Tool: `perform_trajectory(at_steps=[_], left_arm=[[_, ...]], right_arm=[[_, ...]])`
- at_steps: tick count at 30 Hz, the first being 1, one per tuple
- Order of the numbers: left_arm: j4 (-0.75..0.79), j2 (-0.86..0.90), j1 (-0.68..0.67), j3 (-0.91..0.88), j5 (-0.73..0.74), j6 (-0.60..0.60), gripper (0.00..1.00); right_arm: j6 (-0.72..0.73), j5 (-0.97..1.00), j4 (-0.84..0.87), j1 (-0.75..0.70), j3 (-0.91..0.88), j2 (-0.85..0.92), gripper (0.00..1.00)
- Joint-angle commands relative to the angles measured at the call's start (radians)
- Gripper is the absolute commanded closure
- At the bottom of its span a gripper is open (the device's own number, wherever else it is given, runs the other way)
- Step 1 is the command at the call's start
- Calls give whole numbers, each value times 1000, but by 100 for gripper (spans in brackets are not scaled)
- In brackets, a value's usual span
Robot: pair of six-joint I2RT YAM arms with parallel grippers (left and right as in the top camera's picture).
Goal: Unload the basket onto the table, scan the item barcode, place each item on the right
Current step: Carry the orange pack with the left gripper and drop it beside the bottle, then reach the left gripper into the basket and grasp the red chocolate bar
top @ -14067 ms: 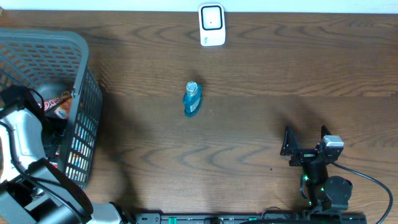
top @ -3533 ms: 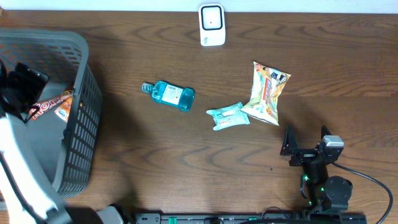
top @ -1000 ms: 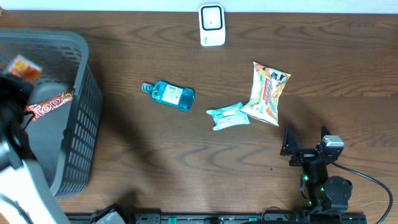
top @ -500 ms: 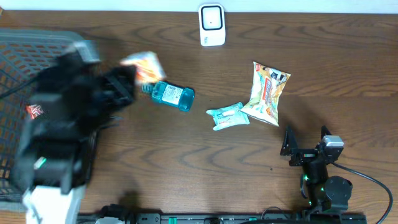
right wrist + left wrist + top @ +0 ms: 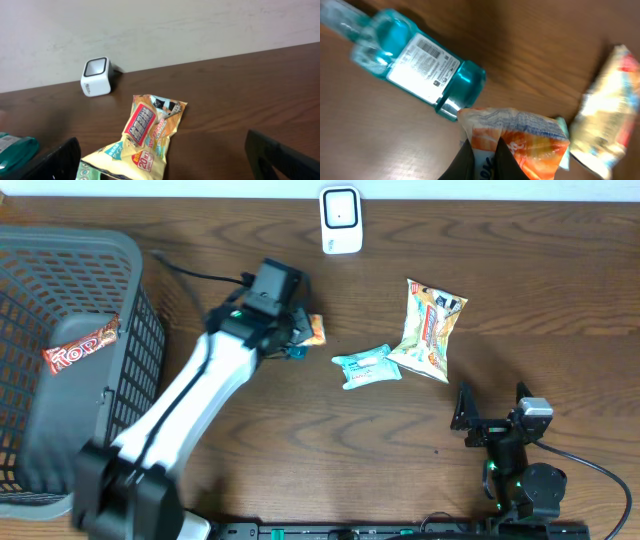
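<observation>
orange snack packet (image 5: 530,140), crumpled, held aloft

the candy bar (image 5: 80,344) in the basket (image 5: 146,330) bears large white letters on a red-brown wrapper; they look like "top", though the first letter is unsure. the snack bag (image 5: 145,135) shows "20" in a red-orange circle near its lower end; its red panel is too small to read. the bottle (image 5: 420,62) has a white label with a barcode and unreadable fine print. print on the orange packet (image 5: 520,142) is blurred.
</observation>
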Motion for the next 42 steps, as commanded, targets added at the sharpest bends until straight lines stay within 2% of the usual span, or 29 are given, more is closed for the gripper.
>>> perform_trajectory(at_steps=[1, 5, 13, 14, 15, 17, 18, 20, 21, 24, 27, 32, 37, 40, 42], left_arm=[[51, 92, -33, 2, 27, -44, 93], [92, 164, -65, 2, 25, -96, 93], [77, 236, -71, 2, 36, -204, 92], [75, 236, -71, 2, 53, -204, 86], [75, 232, -71, 3, 69, -204, 72], [60, 213, -71, 10, 75, -204, 29], [37, 196, -70, 21, 73, -204, 21], [-9, 148, -68, 49, 68, -190, 14], [-27, 116, -67, 66, 65, -167, 7], [-53, 11, -58, 116, 66, -57, 2], [-58, -117, -37, 165, 53, 75, 1], [-61, -328, 42, 188, -151, 192, 1], [-141, -473, 220, 188, -466, 186, 1], [-184, -504, 383, 188, -507, 130, 0], [-208, -504, 509, 188, -507, 40, 0]], right_arm=[[7, 4, -2, 3, -2, -5, 1], [7, 4, -2, 3, -2, -5, 1], [7, 4, -2, 3, -2, -5, 1], [7, 4, -2, 3, -2, -5, 1], [7, 4, -2, 3, -2, -5, 1], [7, 4, -2, 3, -2, -5, 1], [7, 4, -2, 3, -2, -5, 1], [7, 4, -2, 3, -2, -5, 1], [7, 4, -2, 3, -2, -5, 1], [7, 4, -2, 3, -2, -5, 1], [7, 4, -2, 3, -2, -5, 1], [7, 4, -2, 3, -2, -5, 1], [7, 4, -2, 3, -2, -5, 1], [7, 4, -2, 3, -2, -5, 1], [7, 4, -2, 3, -2, -5, 1]])
